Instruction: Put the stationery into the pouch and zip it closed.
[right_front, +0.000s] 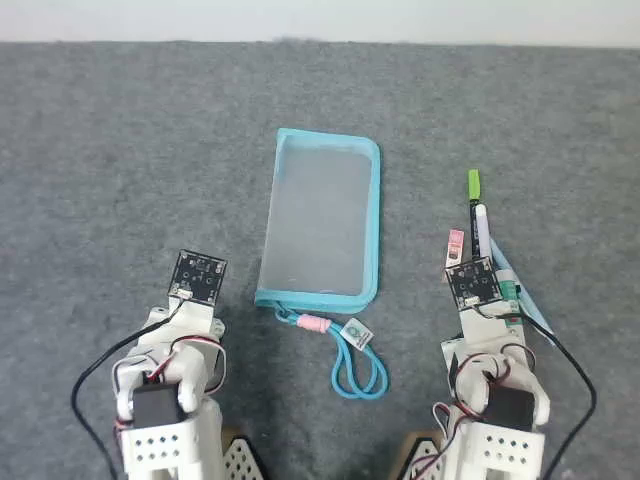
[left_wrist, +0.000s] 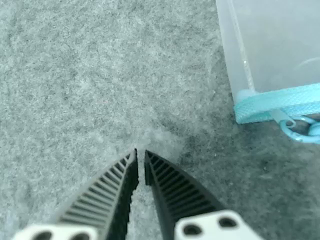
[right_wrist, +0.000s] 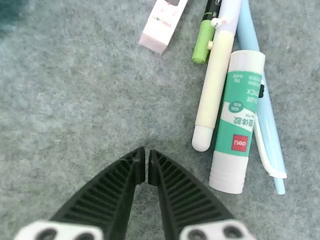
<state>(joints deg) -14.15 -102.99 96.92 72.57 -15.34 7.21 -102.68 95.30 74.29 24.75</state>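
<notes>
The left arm's jaws and the right arm's jaws are both clenched on nothing, over the table (right_front: 120, 150). The pouch (right_front: 320, 215) lies flat between the arms, its cord loop (right_front: 358, 370) trailing toward them (whether the zip is open I cannot tell). Beside the right arm lie the glue stick (right_wrist: 237, 122), marker (right_wrist: 214, 85) and blue pen (right_wrist: 262, 100), packed side by side, then the green pen (right_wrist: 202, 42) and the eraser (right_wrist: 164, 22). I'd spread the right jaws and take the eraser first across its narrow sides, since it lies apart.
</notes>
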